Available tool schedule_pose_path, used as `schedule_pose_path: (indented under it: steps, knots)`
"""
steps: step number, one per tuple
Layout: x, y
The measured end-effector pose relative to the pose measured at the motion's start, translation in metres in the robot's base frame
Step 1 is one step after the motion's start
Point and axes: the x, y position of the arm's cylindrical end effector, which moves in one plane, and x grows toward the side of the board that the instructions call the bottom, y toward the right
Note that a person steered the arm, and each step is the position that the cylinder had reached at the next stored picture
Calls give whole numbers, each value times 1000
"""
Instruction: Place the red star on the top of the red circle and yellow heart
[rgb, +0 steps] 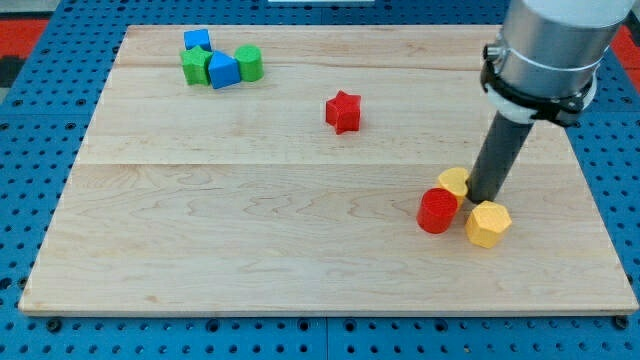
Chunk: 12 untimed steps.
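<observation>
The red star (343, 111) lies alone on the wooden board, upper middle of the view. The red circle (437, 211) sits at the lower right, touching a yellow heart (454, 182) just above and right of it. A yellow hexagon (488, 224) lies right of the red circle. My tip (484, 199) stands among these three blocks, right next to the yellow heart and just above the yellow hexagon. The red star is well to the upper left of my tip.
A cluster at the view's top left: a blue block (197, 41), a green block (196, 67), a blue triangle-like block (223, 72) and a green cylinder (250, 63). The board's edge (300, 305) meets a blue pegboard surround.
</observation>
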Motion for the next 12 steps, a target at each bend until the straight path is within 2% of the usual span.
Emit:
schedule_pose_path:
  steps: [1, 2, 3, 4, 5, 6, 7, 8, 9, 10, 11, 12]
  knots:
    - [-32, 17]
    - [-95, -17]
    - [-151, -111]
    - [-206, -160]
    - [-150, -198]
    - [-87, -129]
    - [-118, -180]
    - [-129, -171]
    - [-129, -104]
    - [-111, -76]
    - [-66, -43]
    - [-58, -47]
